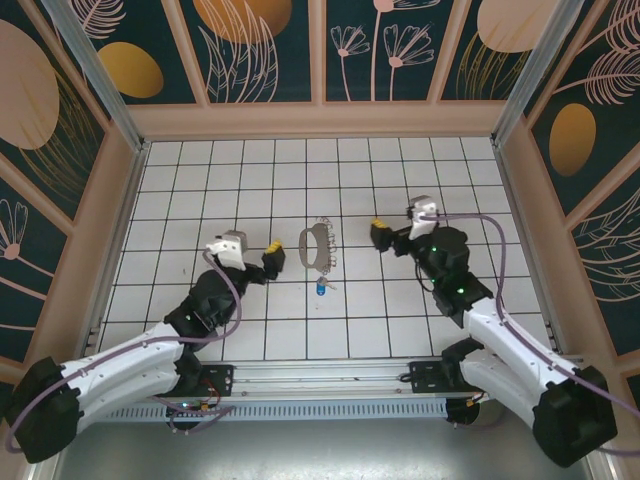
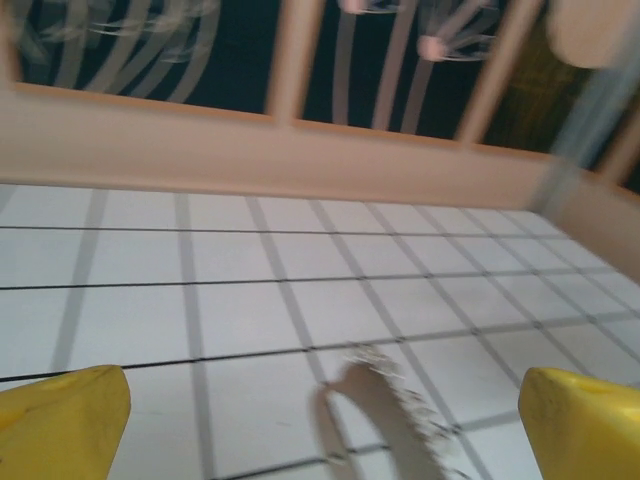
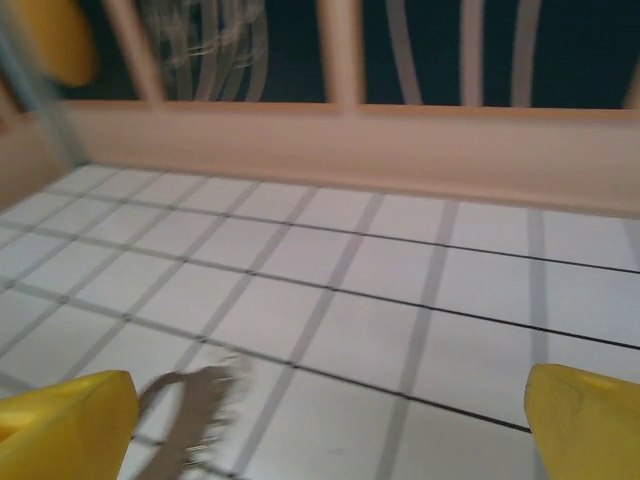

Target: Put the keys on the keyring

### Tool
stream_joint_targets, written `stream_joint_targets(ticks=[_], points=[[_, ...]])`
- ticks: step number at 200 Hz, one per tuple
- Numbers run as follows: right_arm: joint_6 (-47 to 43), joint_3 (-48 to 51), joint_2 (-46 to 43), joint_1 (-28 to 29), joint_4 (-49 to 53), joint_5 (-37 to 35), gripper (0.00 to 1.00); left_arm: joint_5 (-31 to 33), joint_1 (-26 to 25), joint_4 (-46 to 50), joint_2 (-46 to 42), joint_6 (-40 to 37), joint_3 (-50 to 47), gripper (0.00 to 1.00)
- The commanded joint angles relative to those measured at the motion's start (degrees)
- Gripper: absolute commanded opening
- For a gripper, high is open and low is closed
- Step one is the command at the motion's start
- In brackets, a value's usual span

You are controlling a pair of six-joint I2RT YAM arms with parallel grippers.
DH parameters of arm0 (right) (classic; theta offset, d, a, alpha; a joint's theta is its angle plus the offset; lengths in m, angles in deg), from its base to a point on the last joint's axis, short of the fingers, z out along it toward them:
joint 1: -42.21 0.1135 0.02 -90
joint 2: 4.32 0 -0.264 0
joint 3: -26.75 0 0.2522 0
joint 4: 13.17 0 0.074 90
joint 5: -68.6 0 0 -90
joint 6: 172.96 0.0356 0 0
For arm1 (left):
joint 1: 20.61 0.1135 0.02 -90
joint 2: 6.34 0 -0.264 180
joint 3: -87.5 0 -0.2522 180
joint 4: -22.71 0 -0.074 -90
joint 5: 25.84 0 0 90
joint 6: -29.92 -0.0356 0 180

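The key (image 1: 321, 287) lies just beside the keyring (image 1: 313, 245) on the tabletop (image 1: 200, 200). The left gripper (image 1: 273, 258) and right gripper (image 1: 381, 236) flank the keyring, both spread wide, empty.

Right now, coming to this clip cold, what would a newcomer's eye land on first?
The brownish oval keyring lies in the middle of the white gridded table, flanked by the left tool and the right tool, both open and yellow-tipped. Just nearer the arms lies the tiny key, its bright blue head standing out on the tiles. Dark walls with orange and pink plant motifs enclose it all.
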Motion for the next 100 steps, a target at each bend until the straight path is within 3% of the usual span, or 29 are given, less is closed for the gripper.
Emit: stream_joint_targets(ticks=[1, 27, 47, 69, 100], points=[[-0.8, 5.4, 0.2, -7.2, -11.0, -2.3, 0.99, 5.1, 6.8, -4.5, 1.7, -2.2, -1.2, 0.99], [-0.3, 15.0, 1.2, -13.1, -24.7, -4.3, 0.99, 0.0, 16.5, -7.2, 3.0, -2.7, -1.8, 0.99], [0.0, 17.5, 5.5, -17.8, -29.8, -5.1, 0.99, 6.9, 19.4, -6.7, 6.1, -7.0, -0.1, 0.99], [-0.6, 18.3, 12.4, -20.5, -38.1, -4.6, 0.99, 7.6, 22.3, -10.5, 10.0, -14.1, -0.7, 0.99], [-0.9, 17.9, 24.4, -22.4, -51.3, -4.7, 0.99, 3.3, 28.8, -25.1, 16.1, -16.0, -5.4, 0.99]])
